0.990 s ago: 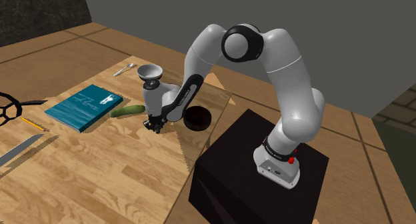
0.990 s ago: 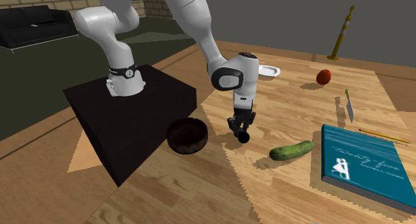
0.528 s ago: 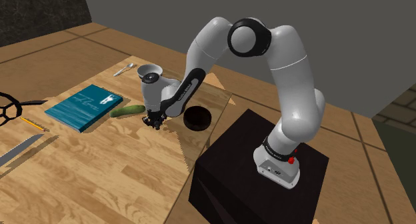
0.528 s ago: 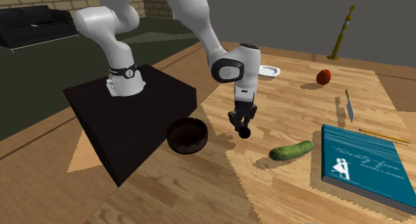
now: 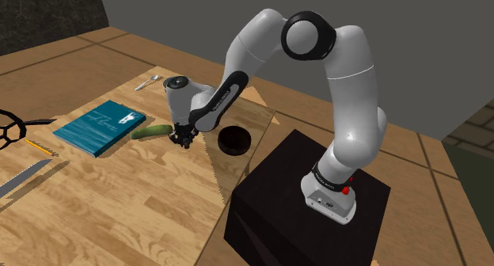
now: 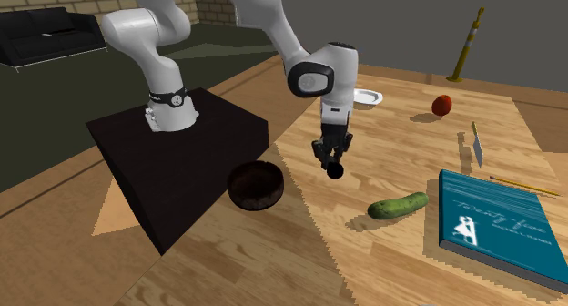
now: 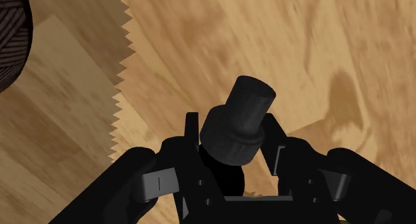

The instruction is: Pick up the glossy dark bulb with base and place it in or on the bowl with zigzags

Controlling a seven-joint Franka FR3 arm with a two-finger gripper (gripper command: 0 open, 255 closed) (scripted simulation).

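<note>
In the shoulder view the gripper hangs over the table, between the cucumber and the bowl, which sits near the stand. What it carries blends into the black of the fingers. By my judgement the pick-up is done and the carry to the bowl is what remains. In the second exterior view the bulb shows as a small black ball at the fingertips. It looks clear of the wood, at about the level of the bowl's rim and off to that view's right of it. The bowl is dark and has nothing in it, so the placing is not yet done; I cannot make out its zigzags. In the wrist view the fingers are closed on the bulb, clasping its rounded body from both sides. Its narrower, flat-ended cylindrical base points away from the hand toward the table. The whole piece is near-black with a dull sheen and only faint highlights, so it is hard to tell from the fingers. A dark streaked slice of the bowl sits off to one side, not under the bulb.
</note>
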